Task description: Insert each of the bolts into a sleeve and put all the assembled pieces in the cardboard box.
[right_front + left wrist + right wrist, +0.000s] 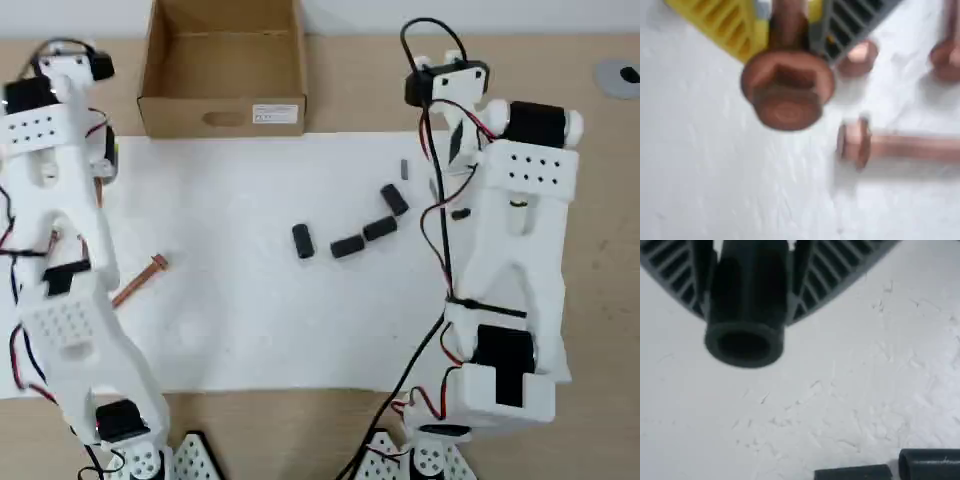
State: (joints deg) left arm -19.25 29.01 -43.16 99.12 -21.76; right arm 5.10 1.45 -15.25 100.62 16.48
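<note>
My left gripper is shut on a copper bolt, held between a yellow and a grey finger with its flanged head facing the camera. More copper bolts lie on the white mat just below it; one bolt shows beside the left arm from above. My right gripper is shut on a black sleeve, open end toward the camera, above the mat. Several loose black sleeves lie in a curve at mid-mat. The cardboard box stands open at the back.
Two more sleeves lie near the right gripper. A small grey piece sits on the mat by the right arm. Both arms' bodies cover the mat's left and right sides. Bare wooden table surrounds the mat.
</note>
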